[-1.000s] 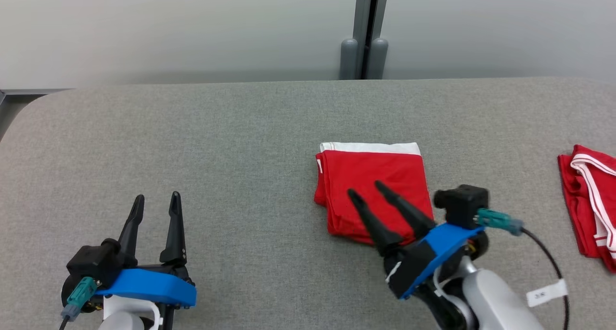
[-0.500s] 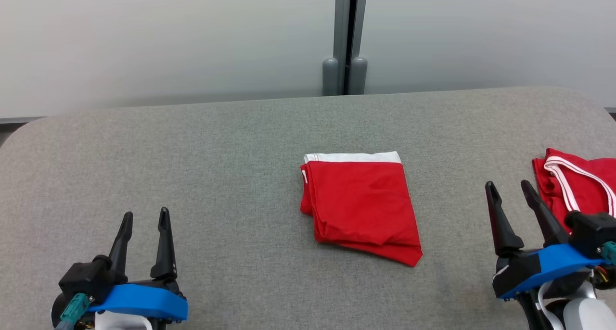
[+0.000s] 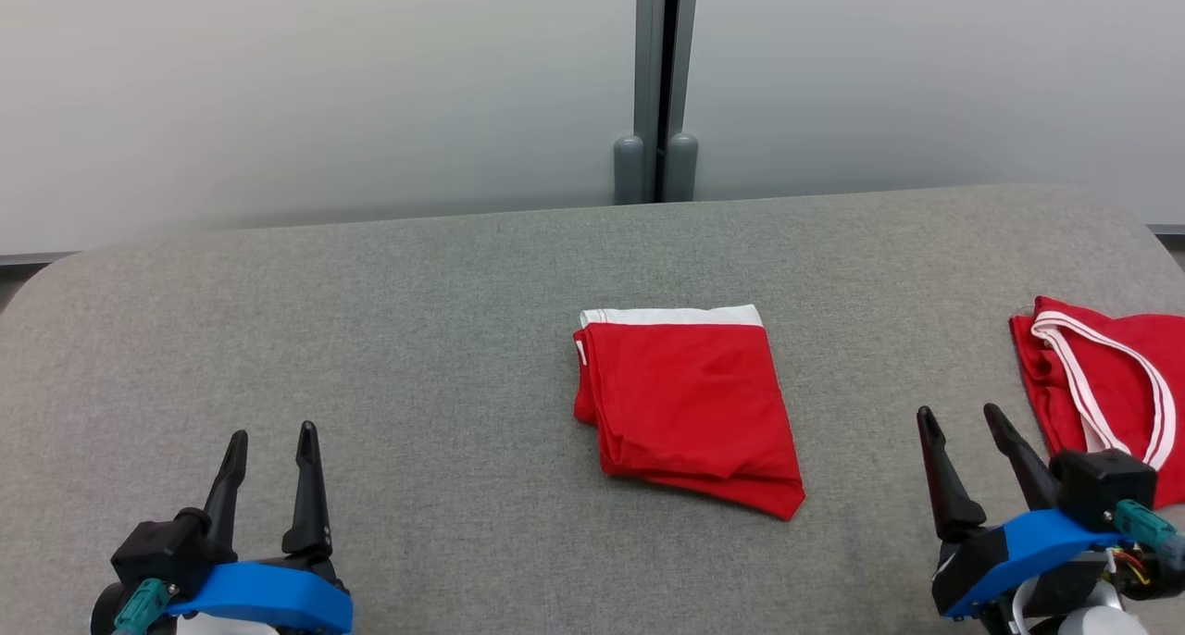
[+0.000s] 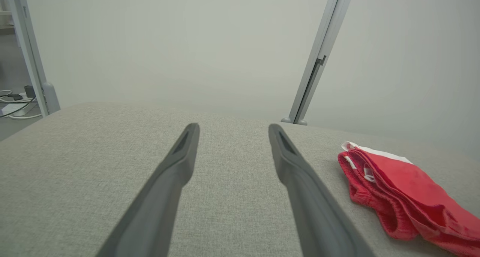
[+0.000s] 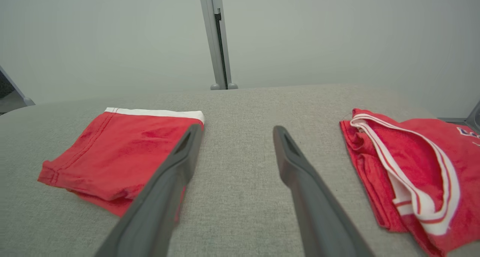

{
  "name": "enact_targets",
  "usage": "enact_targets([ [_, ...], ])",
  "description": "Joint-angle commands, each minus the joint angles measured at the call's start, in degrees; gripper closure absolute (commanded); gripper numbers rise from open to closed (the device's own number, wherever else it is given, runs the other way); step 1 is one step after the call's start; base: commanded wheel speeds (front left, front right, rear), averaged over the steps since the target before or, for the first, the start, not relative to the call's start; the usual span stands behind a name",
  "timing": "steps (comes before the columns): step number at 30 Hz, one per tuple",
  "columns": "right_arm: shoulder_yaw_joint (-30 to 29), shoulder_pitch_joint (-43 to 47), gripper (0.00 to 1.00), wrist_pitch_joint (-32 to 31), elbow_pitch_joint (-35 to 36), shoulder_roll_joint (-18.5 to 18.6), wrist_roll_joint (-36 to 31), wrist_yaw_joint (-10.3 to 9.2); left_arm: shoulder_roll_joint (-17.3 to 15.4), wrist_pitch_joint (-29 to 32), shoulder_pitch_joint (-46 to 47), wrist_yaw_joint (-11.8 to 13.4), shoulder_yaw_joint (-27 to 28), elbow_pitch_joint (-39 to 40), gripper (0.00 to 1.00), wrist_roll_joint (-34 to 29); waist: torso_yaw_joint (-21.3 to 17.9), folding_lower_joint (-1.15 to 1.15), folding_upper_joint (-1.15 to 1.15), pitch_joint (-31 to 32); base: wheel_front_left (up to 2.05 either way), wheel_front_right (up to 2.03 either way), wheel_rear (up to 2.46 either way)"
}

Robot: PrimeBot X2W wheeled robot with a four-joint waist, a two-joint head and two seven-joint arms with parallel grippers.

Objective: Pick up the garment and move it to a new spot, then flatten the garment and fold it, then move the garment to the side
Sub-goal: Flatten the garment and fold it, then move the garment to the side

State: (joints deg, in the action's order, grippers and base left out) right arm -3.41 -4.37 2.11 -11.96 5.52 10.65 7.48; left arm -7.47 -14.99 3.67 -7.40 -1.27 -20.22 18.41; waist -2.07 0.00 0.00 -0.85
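Your folded red garment [image 3: 690,408] lies mid-frame on the grey bench [image 3: 417,339]; your left pincer [image 3: 270,436], lower left, and right pincer [image 3: 958,415], lower right, stand spread.

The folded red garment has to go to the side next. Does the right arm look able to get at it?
Probably yes: the right gripper is open, and bare table lies between it and the folded red garment. The other red garment lies on its far side.
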Motion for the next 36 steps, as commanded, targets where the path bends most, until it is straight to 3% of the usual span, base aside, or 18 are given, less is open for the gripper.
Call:
enact_targets([
  [1, 0.34, 0.45, 0.00, 0.32, -0.28, -0.18, 0.43, 0.03, -0.50, -0.26, 0.21, -0.11, -0.16, -0.13, 0.00, -0.44, 0.07, 0.00, 0.00, -0.02, 0.00, 0.00, 0.00],
  [22, 3.61, -3.08, 0.00, -1.24, -1.09, 0.59, 2.19, 0.03, -0.76, -0.26, 1.88, -0.11, -0.65, -1.08, 0.00, -1.14, -0.17, 0.00, 0.00, -2.11, 0.00, 0.00, 0.00],
  [28, 5.97, -9.37, 0.00, -12.09, -2.76, 1.25, 4.19, 0.03, -0.78, -0.26, 3.26, -0.11, -1.33, -0.48, 0.00, -1.34, 0.49, 0.00, 0.00, -4.01, 0.00, 0.00, 0.00],
  [36, 2.32, -20.99, 0.00, -26.91, -9.25, -1.66, 5.85, 0.03, -0.96, -0.26, 6.27, -0.11, -3.23, 1.09, 0.00, -1.25, 3.48, 0.00, 0.00, -8.65, 0.00, 0.00, 0.00],
])
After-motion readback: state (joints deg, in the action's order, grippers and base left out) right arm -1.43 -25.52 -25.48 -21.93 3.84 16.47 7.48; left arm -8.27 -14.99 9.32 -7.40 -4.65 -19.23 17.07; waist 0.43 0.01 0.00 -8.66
